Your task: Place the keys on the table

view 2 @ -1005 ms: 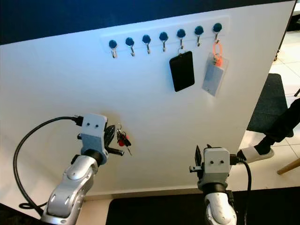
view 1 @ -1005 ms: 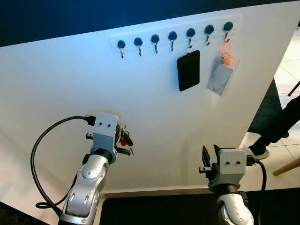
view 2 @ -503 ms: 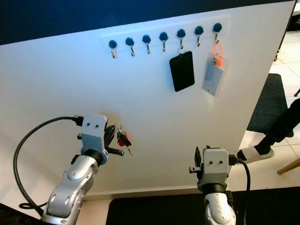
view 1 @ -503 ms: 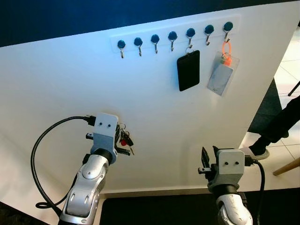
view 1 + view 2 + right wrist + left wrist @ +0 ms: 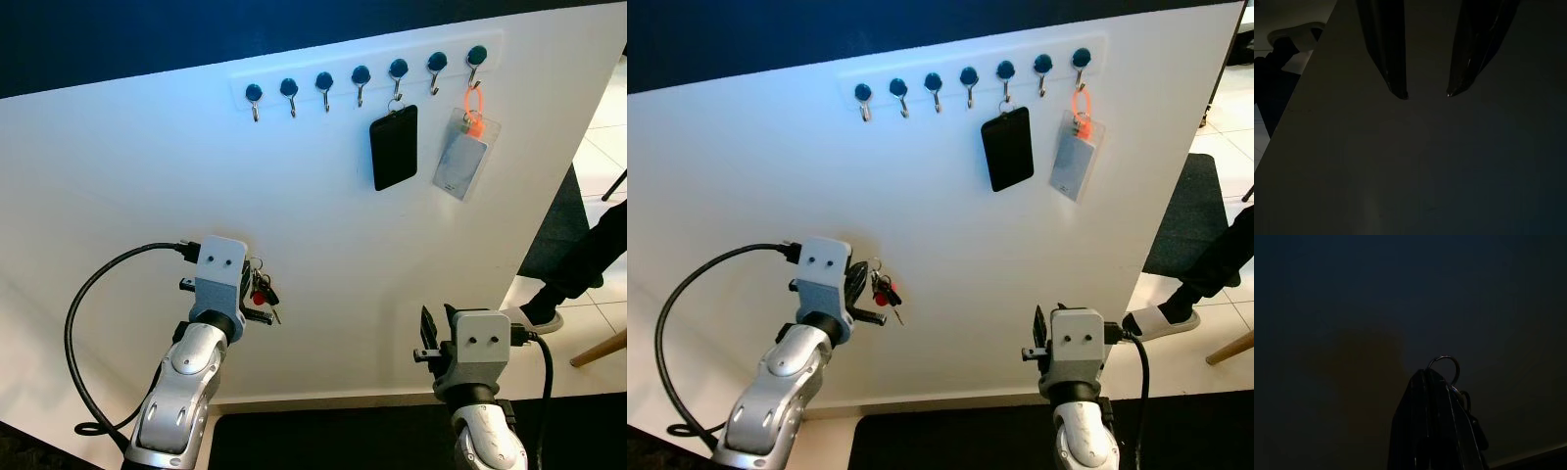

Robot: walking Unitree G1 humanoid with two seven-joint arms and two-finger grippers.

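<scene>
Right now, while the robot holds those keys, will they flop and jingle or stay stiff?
Probably floppy: the keys hang loosely off a ring beside the left gripper, which is shut on them. They would likely swing and clink when moved. The bunch looks small with a red tag, so probably light, though metal can slip.

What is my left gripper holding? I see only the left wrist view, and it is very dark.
Observer: The left gripper is shut on the keys, a bunch with a red tag.
Operator: Where is it now?
Observer: In front of a white panel, below a row of hooks.
Operator: Is the other gripper free?
Observer: Yes, the right gripper is open and holds nothing.
</scene>
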